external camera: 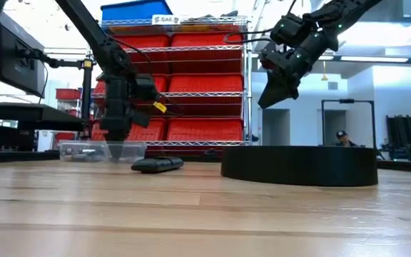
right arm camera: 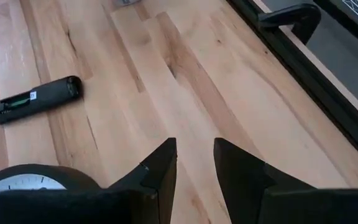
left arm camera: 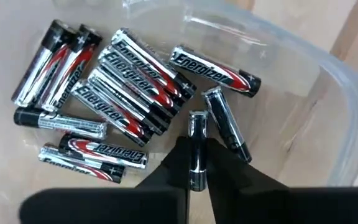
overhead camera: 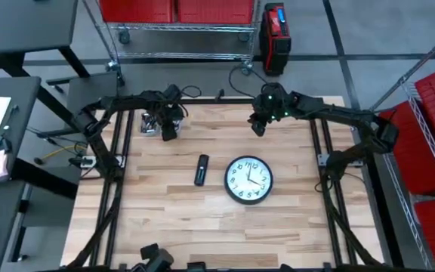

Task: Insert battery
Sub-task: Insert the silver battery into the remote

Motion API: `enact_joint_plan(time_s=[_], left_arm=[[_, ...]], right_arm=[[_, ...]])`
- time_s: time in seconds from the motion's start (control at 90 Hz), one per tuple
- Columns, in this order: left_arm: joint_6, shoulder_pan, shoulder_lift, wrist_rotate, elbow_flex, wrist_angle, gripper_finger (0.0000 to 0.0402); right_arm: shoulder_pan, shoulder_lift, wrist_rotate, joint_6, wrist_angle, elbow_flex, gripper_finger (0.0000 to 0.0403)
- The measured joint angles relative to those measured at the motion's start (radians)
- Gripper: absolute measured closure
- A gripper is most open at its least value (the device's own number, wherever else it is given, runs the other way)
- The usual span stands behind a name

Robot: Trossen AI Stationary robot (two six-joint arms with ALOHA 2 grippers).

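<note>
1. Your left gripper (left arm camera: 196, 163) is down inside a clear plastic box (overhead camera: 150, 123). The box sits near the far left corner of the wooden table (overhead camera: 202, 219).
2. The left fingers are almost closed. They pinch one small battery (left arm camera: 197, 146) between them. The battery lies in line with the fingers, and one end pokes out past the fingertips.
3. More batteries (left arm camera: 129, 87) lie loose on the floor of the box. Most of them are in a messy pile beside the held one. One more leans just beside it, and you cannot tell if the two touch.
4. Your right gripper (right arm camera: 194, 163) hangs in the air above the far edge of the table, toward the right side. Its fingers are a little way apart. There is nothing between them, only bare wood below.
5. A black remote (overhead camera: 201, 169) lies flat on the table, close to the middle. Its back is open at one end, and you can see the slot for batteries in the right wrist view.
6. A round wall clock (overhead camera: 249, 180) lies face up just to the right of the remote. The two do not touch.
7. The remote is well away from the box, nearer the front edge than the box is.
8. Past the far edge of the table you can see a wire shelf with red bins (external camera: 205, 78).
</note>
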Motion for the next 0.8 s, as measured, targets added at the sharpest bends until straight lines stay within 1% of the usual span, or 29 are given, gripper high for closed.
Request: enact_joint_plan(time_s=[0.111, 0.256, 0.489, 0.622, 0.8], left_arm=[[-0.006, -0.008, -0.008, -0.006, 0.035, -0.062, 0.0399], [-0.008, -0.018, -0.051, -0.011, 0.091, -0.109, 0.0400], [-0.036, -0.032, -0.163, -0.009, 0.195, -0.210, 0.0401], [-0.096, -0.043, -0.247, 0.063, 0.260, -0.220, 0.0401], [-0.220, -0.059, -0.319, 0.204, 0.346, -0.192, 0.0401]], right_arm=[[0.000, 0.000, 0.000, 0.000, 0.000, 0.000, 0.0304], [0.000, 0.000, 0.000, -0.003, 0.000, 0.000, 0.0304], [0.000, -0.001, -0.001, -0.003, -0.003, 0.005, 0.0304], [0.000, -0.002, -0.002, -0.003, 0.017, 0.032, 0.0304], [0.011, -0.002, -0.005, -0.003, 0.129, 0.071, 0.0304]])
